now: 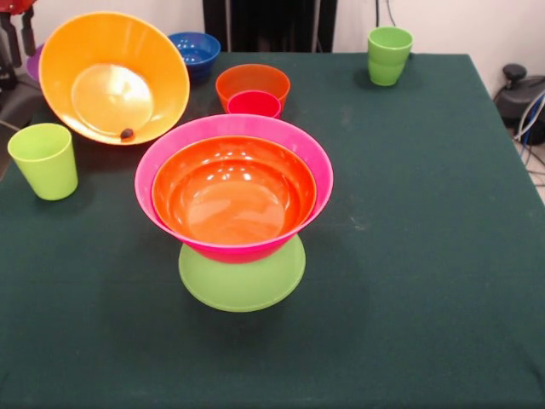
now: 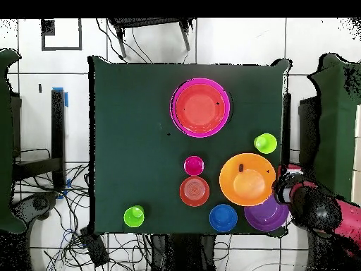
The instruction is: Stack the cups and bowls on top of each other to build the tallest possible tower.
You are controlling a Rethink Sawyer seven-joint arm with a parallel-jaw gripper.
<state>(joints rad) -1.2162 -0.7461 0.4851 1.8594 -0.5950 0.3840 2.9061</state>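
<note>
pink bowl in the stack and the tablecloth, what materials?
Pink bowl: looks like glossy moulded plastic; thin, even rim, saturated uniform colour, bright highlights like those on the orange bowl nested in it. Tablecloth: probably matte woven fabric or felt; dark green, no shine, faint scuffs.

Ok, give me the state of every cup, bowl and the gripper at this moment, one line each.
tower: lime bowl rim-down, pink bowl on it, orange bowl nested inside.
yellow-orange bowl: tilted, a small dark object inside.
red-pink cup: upright in front of the dark orange bowl.
blue bowl: upright.
purple bowl: upright, partly under the yellow-orange bowl.
green cups: upright.
gripper: open, empty.
</note>
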